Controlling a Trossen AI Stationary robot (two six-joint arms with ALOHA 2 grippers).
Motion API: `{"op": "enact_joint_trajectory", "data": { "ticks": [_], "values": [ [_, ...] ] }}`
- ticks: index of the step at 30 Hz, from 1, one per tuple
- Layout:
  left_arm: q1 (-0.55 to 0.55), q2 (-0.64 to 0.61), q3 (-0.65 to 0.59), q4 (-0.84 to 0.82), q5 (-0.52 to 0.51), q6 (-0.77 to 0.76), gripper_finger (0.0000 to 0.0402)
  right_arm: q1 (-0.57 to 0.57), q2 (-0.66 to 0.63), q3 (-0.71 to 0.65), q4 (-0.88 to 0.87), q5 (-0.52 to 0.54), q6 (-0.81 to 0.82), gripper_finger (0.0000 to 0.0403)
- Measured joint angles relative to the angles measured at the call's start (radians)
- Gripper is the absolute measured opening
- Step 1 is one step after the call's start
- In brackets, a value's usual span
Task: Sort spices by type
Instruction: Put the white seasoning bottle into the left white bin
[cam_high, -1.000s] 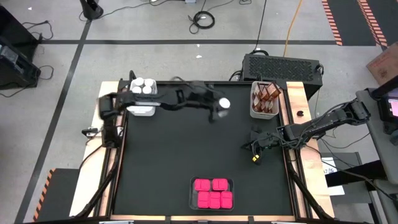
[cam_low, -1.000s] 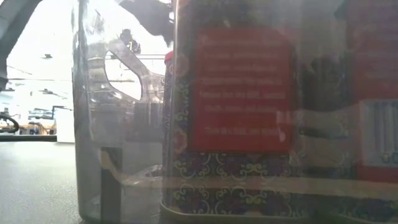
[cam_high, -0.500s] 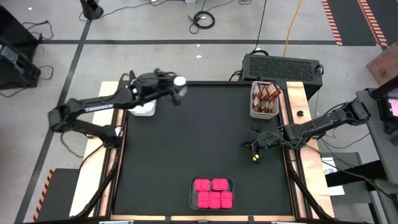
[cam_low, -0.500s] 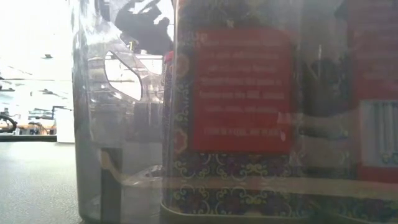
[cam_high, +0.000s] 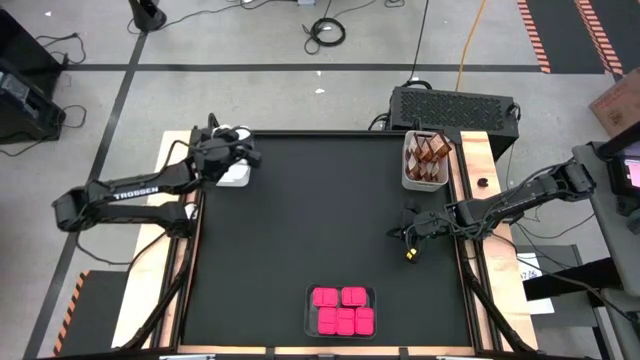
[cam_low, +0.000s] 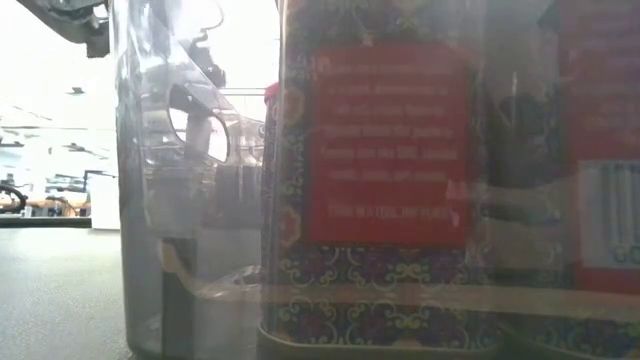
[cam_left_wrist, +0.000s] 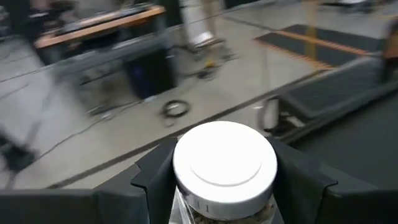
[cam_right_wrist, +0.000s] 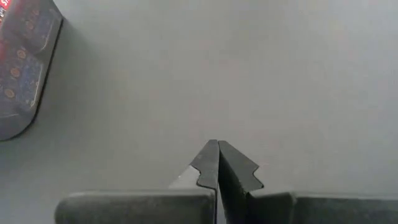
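Observation:
My left gripper (cam_high: 240, 152) is over the white tray (cam_high: 232, 178) at the table's far left corner, shut on a clear jar with a round white lid (cam_left_wrist: 225, 163). The arm hides most of the tray's other white-lidded jars. Brown jars (cam_high: 425, 152) stand in a clear tray by the far right edge. Pink boxes (cam_high: 342, 310) sit in a tray at the near edge; one shows in the right wrist view (cam_right_wrist: 18, 62). My right gripper (cam_high: 405, 235) waits shut, low over the mat's right side. My left gripper pinches the jar between its two fingers (cam_left_wrist: 155, 177), one on each side of the clear body (cam_left_wrist: 211, 211) just below the white lid. The jar is carried over the white tray. Whether its base touches anything there cannot be seen.
A small yellow object (cam_high: 411, 257) lies on the mat near my right gripper. A black box (cam_high: 455, 103) stands beyond the far right corner. The low view is filled by the clear tray wall (cam_low: 170, 200) and a pink box's red label (cam_low: 390, 140). The black mat's middle (cam_high: 320, 220) is bare.
My left gripper has carried the white-lidded jar from the far middle of the mat toward the table's left edge, ending over the white tray at the far left corner. The arm has swung left with it. The right arm has kept still.

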Motion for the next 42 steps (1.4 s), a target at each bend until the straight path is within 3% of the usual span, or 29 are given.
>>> {"op": "enact_joint_trajectory", "data": {
  "ticks": [11,22,42],
  "values": [
    [0.0,-0.033,-0.1,-0.14,-0.181,-0.194,0.0214,-0.001,0.0,0.0,0.003,0.016,-0.011,0.0],
    [0.0,-0.032,-0.196,-0.132,-0.187,-0.32,0.0214,-0.001,0.0,0.0,0.002,0.019,-0.019,0.0],
    [-0.001,-0.031,-0.374,0.115,-0.138,-0.347,0.0214,-0.001,0.0,0.0,0.029,0.021,-0.019,0.0]
  ]
}}
